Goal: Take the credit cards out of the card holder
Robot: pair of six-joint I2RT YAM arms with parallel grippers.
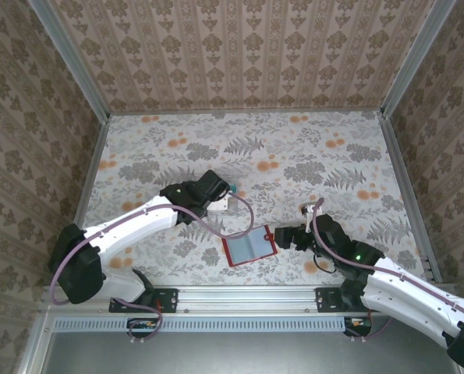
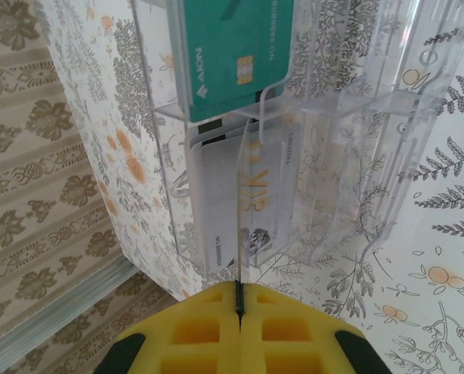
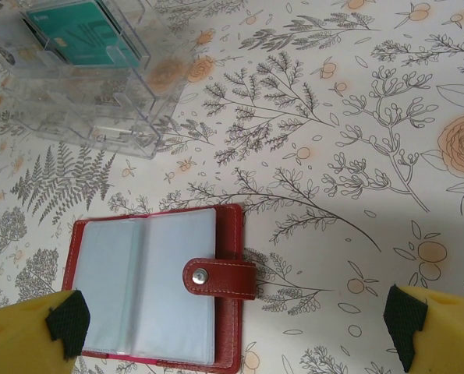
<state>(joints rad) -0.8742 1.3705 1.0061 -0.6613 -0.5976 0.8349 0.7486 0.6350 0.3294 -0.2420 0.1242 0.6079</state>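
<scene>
From above, the card holder [image 1: 249,247] is lying open on the bench [image 1: 333,156] near its front edge. The right pincer [image 1: 278,238] is hanging just beside its right border, at the strap side. The left pincer [image 1: 224,195] is sitting well apart from it, up at the clear tray [image 1: 236,192], so the right arm is standing much the nearer for work on the holder.

On the left wrist, the left pincer [image 2: 239,305] is pressing its fingers together on what looks like a thin card [image 2: 239,234] seen edge-on. That card is pointing into the clear tray [image 2: 356,156], where a green card [image 2: 232,54] and a pale card [image 2: 216,202] are resting in compartments.

On the right wrist, the right pincer [image 3: 232,331] is standing spread wide, holding nothing. The card holder [image 3: 150,288] is lying ahead and to its left, its spine running away from the camera and its strap [image 3: 220,279] folding across the right leaf. Whether its grey pockets are hiding more cards, I cannot tell.
</scene>
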